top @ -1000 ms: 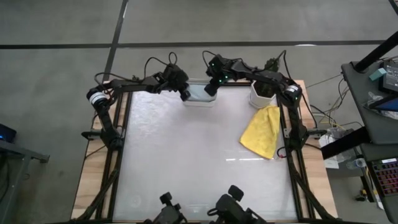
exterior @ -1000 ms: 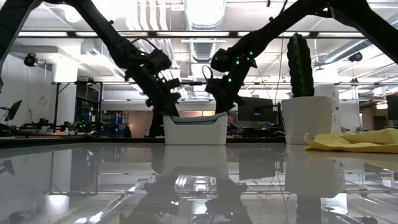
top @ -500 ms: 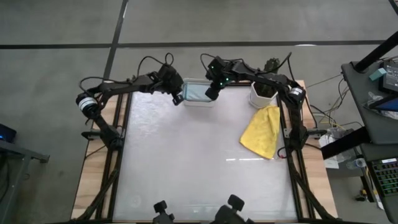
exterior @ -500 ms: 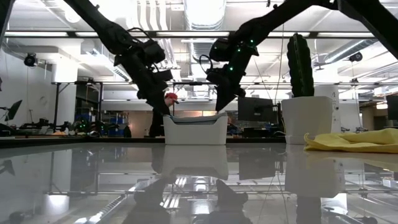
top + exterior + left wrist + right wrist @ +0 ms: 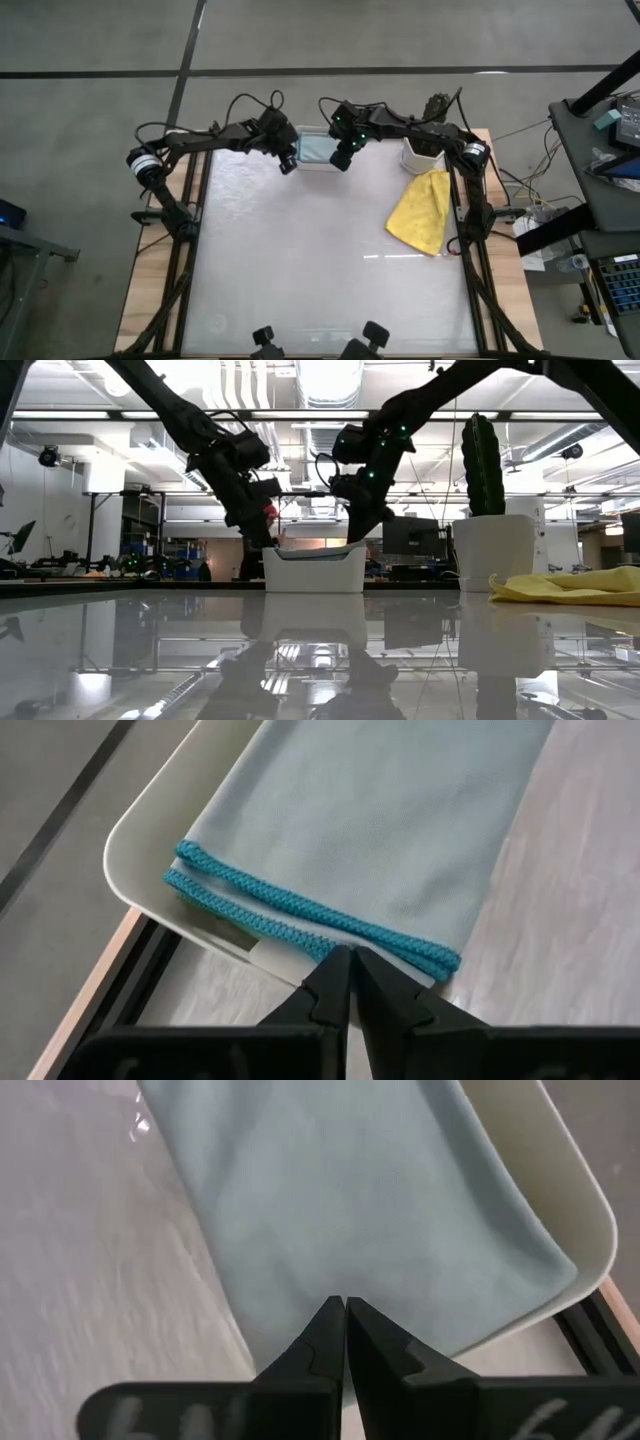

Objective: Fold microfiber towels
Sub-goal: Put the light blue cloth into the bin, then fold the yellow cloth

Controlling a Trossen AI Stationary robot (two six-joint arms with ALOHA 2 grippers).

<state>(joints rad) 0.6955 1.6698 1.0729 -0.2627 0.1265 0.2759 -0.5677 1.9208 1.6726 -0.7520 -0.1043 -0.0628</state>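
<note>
Hovering at about eleven o'clock on the table, the left gripper (image 5: 287, 163) sits just beside the left end of the white rectangular plastic tub (image 5: 306, 165), its fingers pressed together on nothing; its wrist view shows the closed tips (image 5: 344, 967) poised over the tub's near wall. Inside lies a folded pale blue-grey microfiber towel (image 5: 380, 820) with a turquoise stitched hem, flat and squared. Across the tub, near twelve o'clock, the right gripper (image 5: 340, 159) hangs at the right end, its fingers likewise pressed together and empty. By my reading, one towel has just been stowed, and both arms are clear of it.

Further right, at about two o'clock, a white pot holding a cactus (image 5: 420, 155) stands by the table's edge, and just below it, towards three o'clock, a yellow microfiber towel (image 5: 423, 210) lies rumpled and unfolded. That one looks next: the jaws must spread, an arm must reach over, and the cloth needs flattening before any fold.
</note>
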